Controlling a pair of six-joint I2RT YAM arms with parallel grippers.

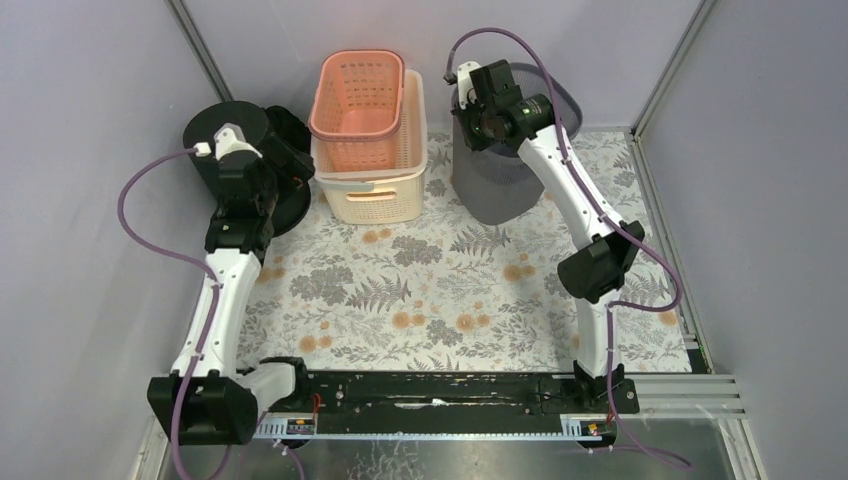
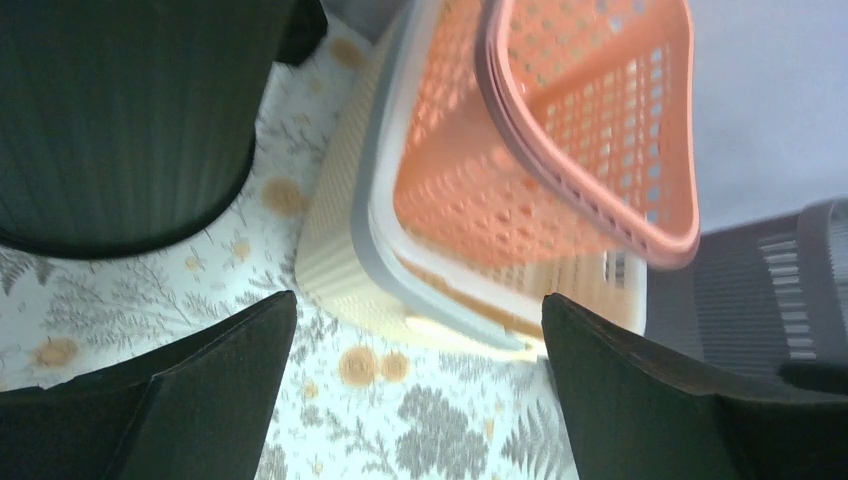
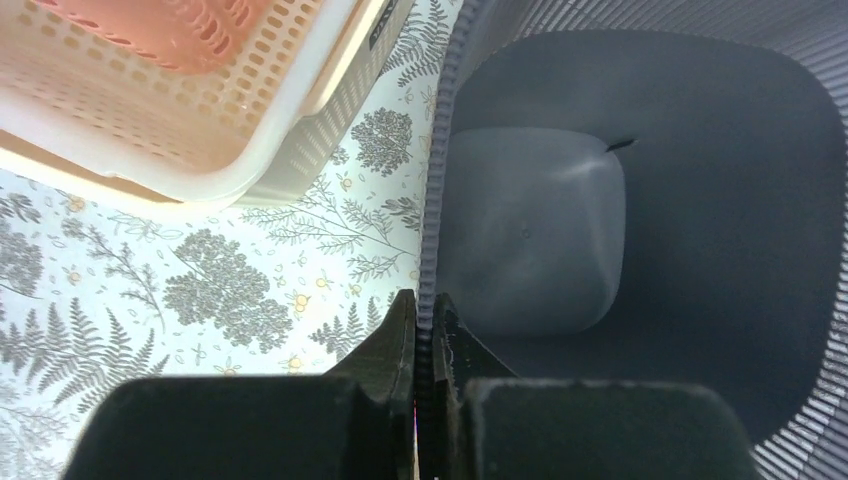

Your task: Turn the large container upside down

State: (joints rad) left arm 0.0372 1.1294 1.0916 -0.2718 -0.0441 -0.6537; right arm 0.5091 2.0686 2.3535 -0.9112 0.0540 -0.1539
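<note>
Right jaws meet the grey ribbed bin [image 1: 497, 190] at its rim; it stands upright just right of the cream basket [image 1: 375, 200]. Left wrist view: left jaws spread wide, facing that basket. Right wrist view: right jaws pinch the bin's rim.

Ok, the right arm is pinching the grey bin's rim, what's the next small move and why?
Probably raise the rim to start tipping the grey bin: the jaws of the right gripper are shut on that rim, and it stands upright.
</note>
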